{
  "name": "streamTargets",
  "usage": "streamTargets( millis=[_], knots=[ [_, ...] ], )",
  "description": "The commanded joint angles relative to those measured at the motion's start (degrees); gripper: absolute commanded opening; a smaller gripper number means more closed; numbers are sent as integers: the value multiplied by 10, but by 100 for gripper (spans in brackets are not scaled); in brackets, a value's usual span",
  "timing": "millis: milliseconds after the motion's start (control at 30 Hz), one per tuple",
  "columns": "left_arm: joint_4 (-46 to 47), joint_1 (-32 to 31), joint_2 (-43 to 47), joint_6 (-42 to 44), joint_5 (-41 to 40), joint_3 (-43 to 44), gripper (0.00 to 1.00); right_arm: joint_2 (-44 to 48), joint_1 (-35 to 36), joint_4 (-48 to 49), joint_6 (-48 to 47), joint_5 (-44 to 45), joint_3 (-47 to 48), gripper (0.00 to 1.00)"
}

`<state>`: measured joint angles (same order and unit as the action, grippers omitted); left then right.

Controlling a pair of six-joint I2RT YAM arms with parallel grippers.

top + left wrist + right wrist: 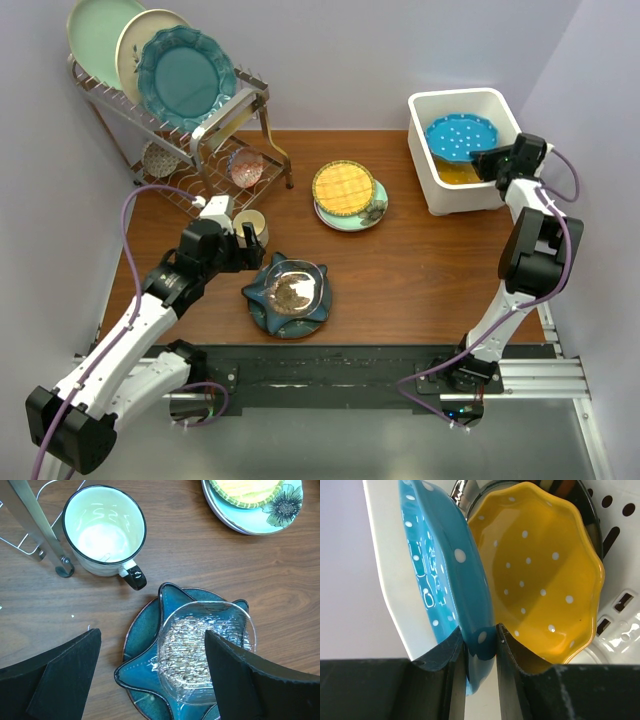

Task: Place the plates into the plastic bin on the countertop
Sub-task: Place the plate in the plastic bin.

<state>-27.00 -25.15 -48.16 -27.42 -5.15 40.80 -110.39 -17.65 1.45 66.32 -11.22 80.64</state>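
Blue dotted plate (440, 575) in right hand (480, 635)

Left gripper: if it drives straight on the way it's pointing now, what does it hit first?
Most likely the clear dish sitting on the teal star plate. Both lie between the open fingers of the left gripper. Depth is hard to judge, so the plate's rim could come first.
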Motion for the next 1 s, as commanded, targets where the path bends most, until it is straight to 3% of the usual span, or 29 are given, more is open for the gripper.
streamTargets(
  millis=[0, 600, 733, 967],
  knots=[
    [23, 4, 7, 1, 1, -4, 89, 19, -2, 65, 6, -9, 51, 0],
    [24, 4, 6, 2, 3, -5, 89, -43, -1, 45, -37, -64, 96, 21],
    [24, 4, 5, 2, 3, -4, 89, -52, -1, 66, -44, -69, 83, 36],
    [24, 4, 2, 2, 4, -4, 89, -75, -1, 51, -55, -94, 88, 44]
  ],
)
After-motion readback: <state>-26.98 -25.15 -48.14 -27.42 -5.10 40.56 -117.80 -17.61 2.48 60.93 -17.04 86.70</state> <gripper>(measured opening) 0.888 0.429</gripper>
